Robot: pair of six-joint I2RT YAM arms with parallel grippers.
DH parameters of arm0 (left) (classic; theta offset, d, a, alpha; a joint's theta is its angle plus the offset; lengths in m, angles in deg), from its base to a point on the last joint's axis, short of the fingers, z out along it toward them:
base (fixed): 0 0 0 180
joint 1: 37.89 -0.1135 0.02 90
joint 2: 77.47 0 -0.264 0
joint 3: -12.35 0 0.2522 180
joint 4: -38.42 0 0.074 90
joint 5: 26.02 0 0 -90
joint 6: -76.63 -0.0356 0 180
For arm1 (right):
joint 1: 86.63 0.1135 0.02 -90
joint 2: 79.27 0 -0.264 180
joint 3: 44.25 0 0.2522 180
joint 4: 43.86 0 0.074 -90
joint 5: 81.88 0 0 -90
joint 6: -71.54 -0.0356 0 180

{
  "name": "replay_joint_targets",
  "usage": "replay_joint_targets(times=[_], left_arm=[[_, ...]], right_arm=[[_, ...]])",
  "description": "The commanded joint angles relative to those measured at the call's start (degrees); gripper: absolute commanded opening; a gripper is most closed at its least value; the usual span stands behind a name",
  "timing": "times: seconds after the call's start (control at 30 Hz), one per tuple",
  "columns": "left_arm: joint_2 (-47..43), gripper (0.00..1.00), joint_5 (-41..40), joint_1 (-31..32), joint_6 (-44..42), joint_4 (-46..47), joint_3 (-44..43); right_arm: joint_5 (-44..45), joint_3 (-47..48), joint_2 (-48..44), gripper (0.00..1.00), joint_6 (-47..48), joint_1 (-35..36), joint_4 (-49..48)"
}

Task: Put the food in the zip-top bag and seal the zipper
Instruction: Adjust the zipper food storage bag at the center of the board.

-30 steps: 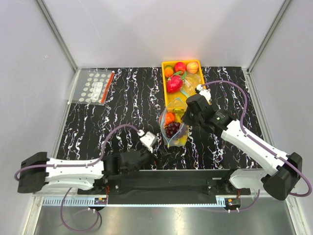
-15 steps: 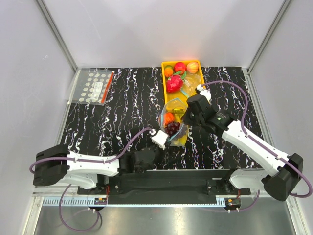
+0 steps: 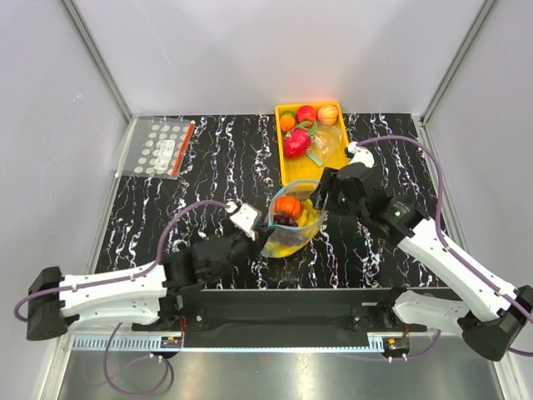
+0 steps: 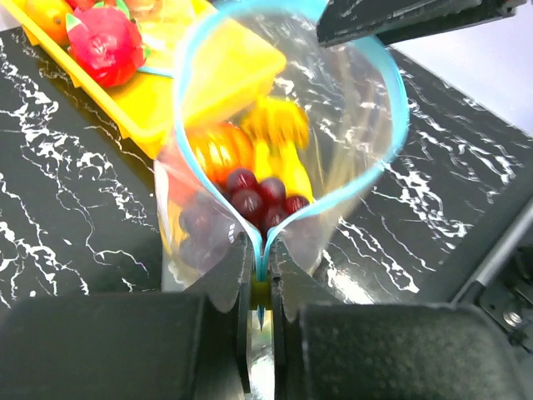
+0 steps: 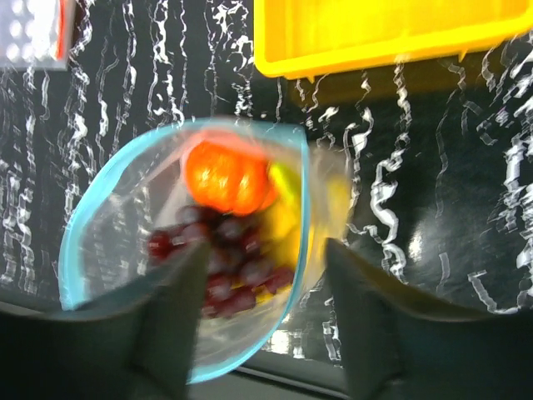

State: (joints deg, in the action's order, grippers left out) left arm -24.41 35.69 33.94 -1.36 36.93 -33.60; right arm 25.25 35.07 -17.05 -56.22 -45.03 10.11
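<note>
Just beside the yellow tray (image 3: 279, 150), the left hand (image 4: 260, 275) has newly pinched the zipper (image 4: 391, 108) end of the bag (image 3: 291, 232) while the right hand (image 5: 266, 250) has spread open — fruit (image 5: 223, 177) is in, sealing looks next.

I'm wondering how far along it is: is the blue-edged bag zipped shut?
Open. Its teal zipper gapes in a wide loop, pinched only by the left pincer.

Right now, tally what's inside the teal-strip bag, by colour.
Orange-red: 1, round fruit
Purple: 1, grape bunch
Yellow: 2, bananas and lemon
Total: 4 in the zip-top bag
</note>
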Motion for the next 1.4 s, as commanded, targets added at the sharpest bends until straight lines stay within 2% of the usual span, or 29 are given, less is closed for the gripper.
replay_joint_targets(times=[0.0,0.07,0.33,0.57,0.63,0.7,0.77,0.8,0.87,0.93,0.97,1.07,1.2,1.27,1.37], left_arm=[[-4.7,0.0,6.8,-1.7,-0.1,-3.2,-1.4],[-5.9,0.0,7.9,-2.4,0.1,-3.4,0.3],[-7.9,0.0,10.2,-2.6,2.0,-3.1,2.7],[-9.5,0.0,9.9,-2.6,1.5,-5.9,2.2],[-10.1,0.0,9.9,-2.6,1.5,-6.6,2.3],[-10.4,0.0,9.7,-2.6,1.5,-7.2,2.4],[-11.0,0.0,9.4,-2.6,1.5,-7.5,2.8],[-11.2,0.0,9.2,-2.7,1.8,-7.6,3.0],[-11.7,0.21,9.4,-2.6,1.9,-7.7,4.1],[-12.7,0.39,9.7,-2.7,2.0,-7.2,5.1],[-13.0,0.52,9.8,-2.6,1.9,-6.7,6.3],[-14.3,0.69,10.8,-2.6,1.6,-4.4,9.0],[-15.0,0.83,11.6,-2.7,0.5,-1.2,12.3],[-15.5,0.84,11.4,-2.6,-0.1,1.1,14.3],[-16.7,0.78,11.7,-2.6,-2.0,6.1,17.2]], right_arm=[[1.1,1.9,-2.4,0.75,8.9,-0.3,-0.9],[0.5,3.3,-2.5,0.79,12.3,-0.4,-1.4],[-4.3,13.1,9.0,0.79,20.4,-0.3,7.5],[-5.0,11.7,12.6,0.85,24.0,-0.5,8.1],[-6.3,10.8,12.7,0.82,24.8,-0.4,7.3],[-6.0,10.9,13.9,0.65,25.2,-0.5,7.3],[-5.4,11.3,14.7,0.42,24.8,-0.7,7.7],[-4.7,11.4,15.1,0.19,24.4,-0.9,7.8],[-4.7,11.8,15.4,0.07,23.9,-1.6,7.9],[-4.4,12.7,15.8,0.0,23.5,-2.1,8.8],[-4.4,13.2,16.2,0.0,23.4,-2.3,9.4],[-3.8,15.0,17.8,0.0,23.4,-2.9,12.0],[-4.5,15.5,18.8,0.0,23.0,-3.2,12.9],[-4.9,15.0,18.6,0.0,22.9,-3.3,12.5],[-5.1,14.7,18.3,0.0,22.8,-3.2,12.4]])
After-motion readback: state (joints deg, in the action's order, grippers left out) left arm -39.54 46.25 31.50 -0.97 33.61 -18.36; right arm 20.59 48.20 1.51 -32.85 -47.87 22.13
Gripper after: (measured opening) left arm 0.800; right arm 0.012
